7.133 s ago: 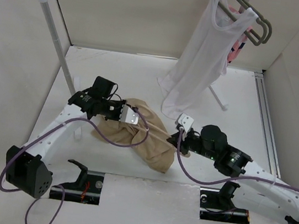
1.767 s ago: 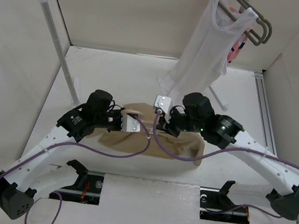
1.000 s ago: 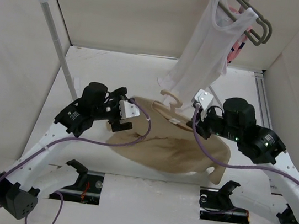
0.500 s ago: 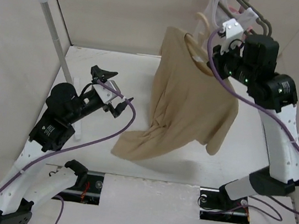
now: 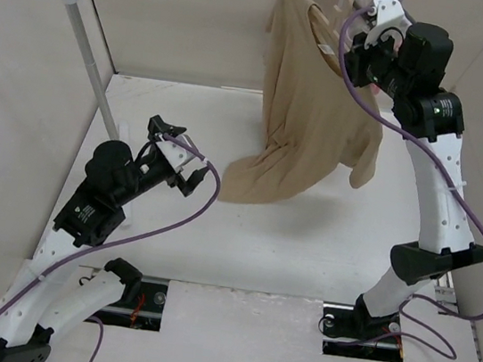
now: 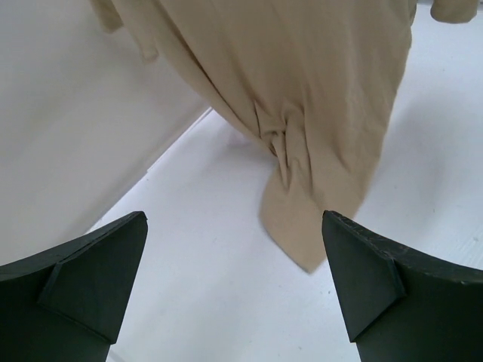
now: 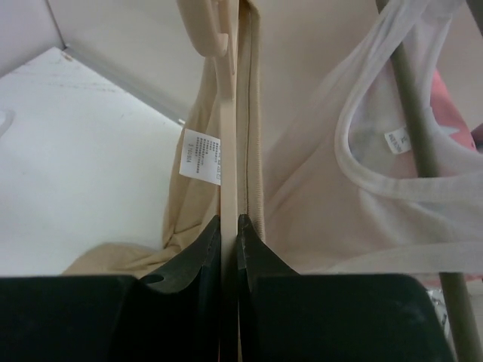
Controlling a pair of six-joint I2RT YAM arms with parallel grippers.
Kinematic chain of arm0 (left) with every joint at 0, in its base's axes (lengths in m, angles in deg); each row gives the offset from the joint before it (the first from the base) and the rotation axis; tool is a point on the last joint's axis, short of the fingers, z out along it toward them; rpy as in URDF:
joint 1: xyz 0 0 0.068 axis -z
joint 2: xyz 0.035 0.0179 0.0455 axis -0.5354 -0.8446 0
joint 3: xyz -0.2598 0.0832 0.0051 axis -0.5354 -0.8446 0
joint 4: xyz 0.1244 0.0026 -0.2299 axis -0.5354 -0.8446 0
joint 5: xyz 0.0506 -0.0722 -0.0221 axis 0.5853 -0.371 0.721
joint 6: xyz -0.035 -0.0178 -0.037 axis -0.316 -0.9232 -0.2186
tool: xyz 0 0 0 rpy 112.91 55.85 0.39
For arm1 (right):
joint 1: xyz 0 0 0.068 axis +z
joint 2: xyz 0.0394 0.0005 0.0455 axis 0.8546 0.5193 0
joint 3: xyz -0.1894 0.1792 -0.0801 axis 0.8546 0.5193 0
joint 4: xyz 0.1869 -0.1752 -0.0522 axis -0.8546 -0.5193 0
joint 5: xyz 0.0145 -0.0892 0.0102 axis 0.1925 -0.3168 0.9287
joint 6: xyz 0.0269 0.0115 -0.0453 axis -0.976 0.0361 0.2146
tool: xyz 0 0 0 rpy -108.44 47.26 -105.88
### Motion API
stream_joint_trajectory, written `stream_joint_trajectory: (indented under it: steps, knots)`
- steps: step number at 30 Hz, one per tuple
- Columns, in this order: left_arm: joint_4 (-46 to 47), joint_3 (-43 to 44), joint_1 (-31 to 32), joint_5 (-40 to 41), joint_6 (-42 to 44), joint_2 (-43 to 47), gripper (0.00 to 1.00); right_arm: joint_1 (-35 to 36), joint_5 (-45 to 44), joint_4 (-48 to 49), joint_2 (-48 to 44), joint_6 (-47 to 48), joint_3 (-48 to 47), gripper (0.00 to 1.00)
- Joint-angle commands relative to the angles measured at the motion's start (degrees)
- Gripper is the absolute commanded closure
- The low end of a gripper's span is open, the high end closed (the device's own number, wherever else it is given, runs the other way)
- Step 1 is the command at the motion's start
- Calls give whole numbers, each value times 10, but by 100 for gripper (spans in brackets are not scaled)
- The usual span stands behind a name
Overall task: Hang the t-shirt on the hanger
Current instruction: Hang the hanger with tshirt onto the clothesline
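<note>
Right wrist: hanger [image 7: 226, 113] is clamped by right gripper [image 7: 229, 223] so t-shirt [image 5: 314, 110] drapes freely; left gripper [image 6: 232, 219] is spread apart, empty.

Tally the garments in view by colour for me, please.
Tan: 1, the t-shirt
White: 1, the tank top
Total: 2 (the pink patch behind them is too unclear to count)

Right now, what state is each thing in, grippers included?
t-shirt, hanging from the hanger, lower part bunched
hanger, held up high, pinched by the right gripper
right gripper, shut on the hanger
left gripper, open, holding nothing
tank top, hanging beside the t-shirt
</note>
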Motion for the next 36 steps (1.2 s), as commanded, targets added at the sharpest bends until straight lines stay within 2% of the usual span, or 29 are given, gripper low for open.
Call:
stream_joint_trajectory:
  steps: [1,5,11,17,20,27,32,33,34,36]
  knots:
    - [28,-18,-2,17,1,9,0,0,10,176,-41,-5,7,100]
    - [40,-29,-2,22,6,9,0,0,-6,214,-47,-11,7,100]
    - [59,-59,-2,27,17,3,0,0,-31,271,-72,-36,65,100]
    - [78,-65,-2,27,29,-13,0,-6,-47,236,41,-65,-59,100]
    - [78,-65,-2,35,35,-13,0,-11,-47,244,55,-81,-59,100]
    - [72,-82,-2,46,35,5,0,-11,-35,246,76,-94,-11,100]
    - [72,-82,-7,46,35,5,0,-11,-30,247,39,-99,60,99]
    - [72,-82,-7,46,35,10,0,-11,-30,239,32,-99,67,74]
    - [72,-82,-7,46,35,10,0,-11,-30,233,25,-99,73,55]
    - [67,-82,-7,46,35,10,0,-6,-30,217,-3,-83,90,24]
